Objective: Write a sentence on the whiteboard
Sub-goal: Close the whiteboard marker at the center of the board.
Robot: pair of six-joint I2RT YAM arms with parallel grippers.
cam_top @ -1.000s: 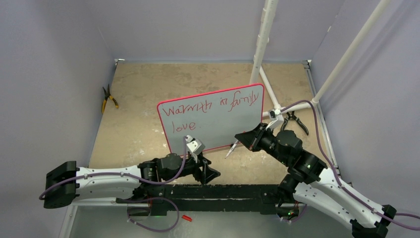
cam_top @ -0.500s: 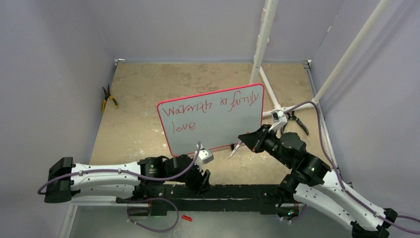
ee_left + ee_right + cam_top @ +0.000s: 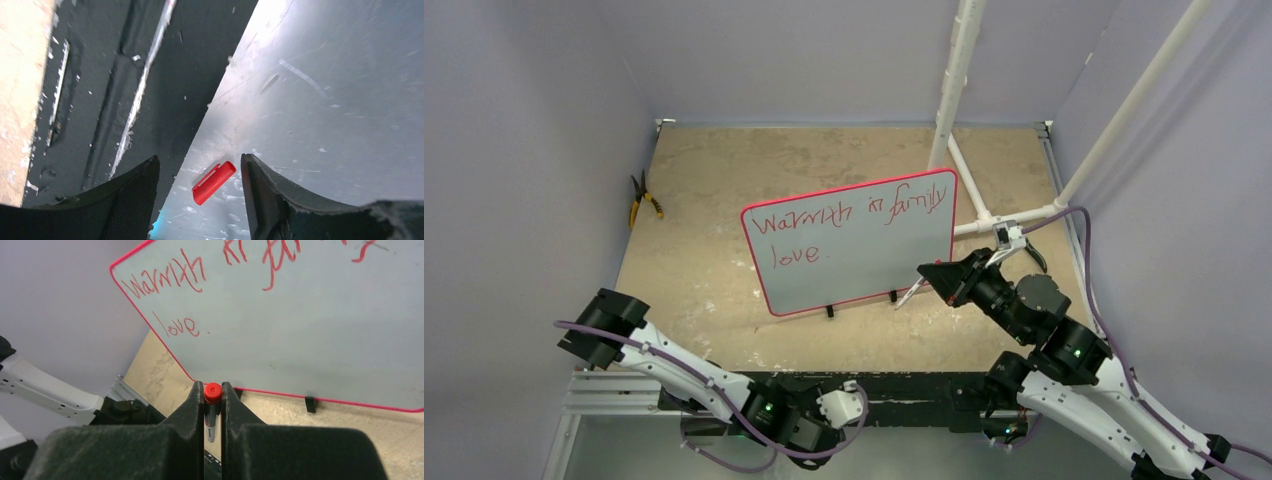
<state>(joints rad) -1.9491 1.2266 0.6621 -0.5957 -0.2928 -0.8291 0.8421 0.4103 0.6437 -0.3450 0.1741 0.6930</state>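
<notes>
Sentence looks finished on the whiteboard, which stands upright just ahead of the right fingers, clenched on the marker. Left fingers hang spread over the red cap, which lies on a metal sheet below the worktop. Capping seems next: lower squarely and pinch the cap's middle. A black rail edges in just left of them; open room lies right.

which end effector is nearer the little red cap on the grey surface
Left. The left end effector hangs open right above the red cap, which shows between its fingers. The right end effector is up on the table by the whiteboard, shut on a marker.
</notes>
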